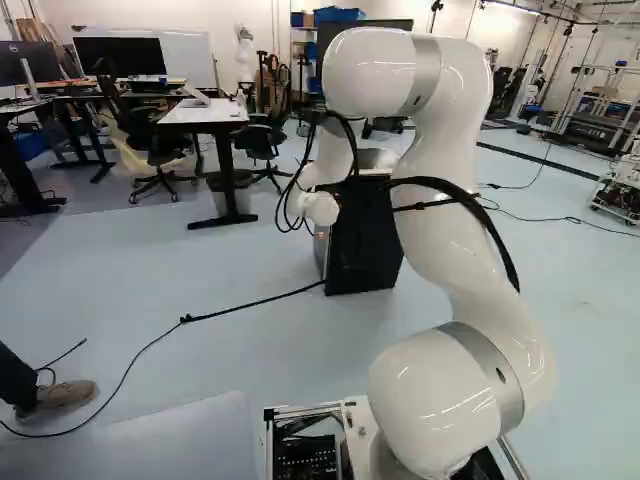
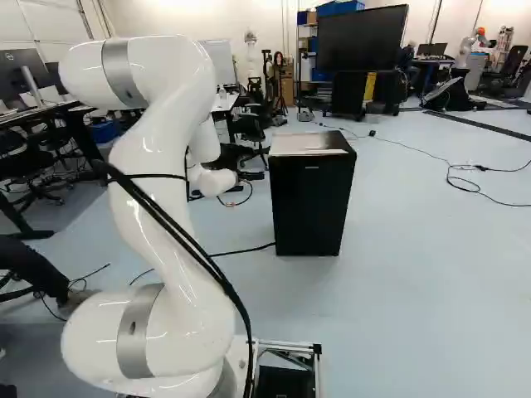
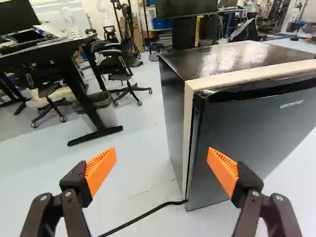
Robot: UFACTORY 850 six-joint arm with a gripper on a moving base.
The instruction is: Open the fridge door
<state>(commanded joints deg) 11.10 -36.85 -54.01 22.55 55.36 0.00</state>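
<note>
Standing on the pale floor [image 2: 415, 274] ahead of the base, the black fridge [image 2: 342, 191] is seen right of the middle in the right base view, with its door [image 2: 305, 211] turned to the near side. The door is closed against the cabinet, and a pale strip [image 3: 188, 123] can be seen along its top and side edges. The arm [image 2: 178, 274] is bent forward, and the gripper [image 2: 236, 200] is held left of the fridge in that view. In the wrist view the fingers are spread wide apart, with an orange pad [image 3: 100, 170] on each, and nothing is gripped; the fridge's upright near edge is seen ahead, between the two fingers, and the door's face is partly hidden by one of them. A black cable [image 1: 255, 303] is laid across the floor to the foot of the fridge. On the far left, a desk [image 1: 203, 113] is placed with a bin [image 3: 105, 109] beneath it and a wheeled chair [image 3: 121, 66] beside it. Another robot [image 2: 250, 56] is seen farther back.
</note>
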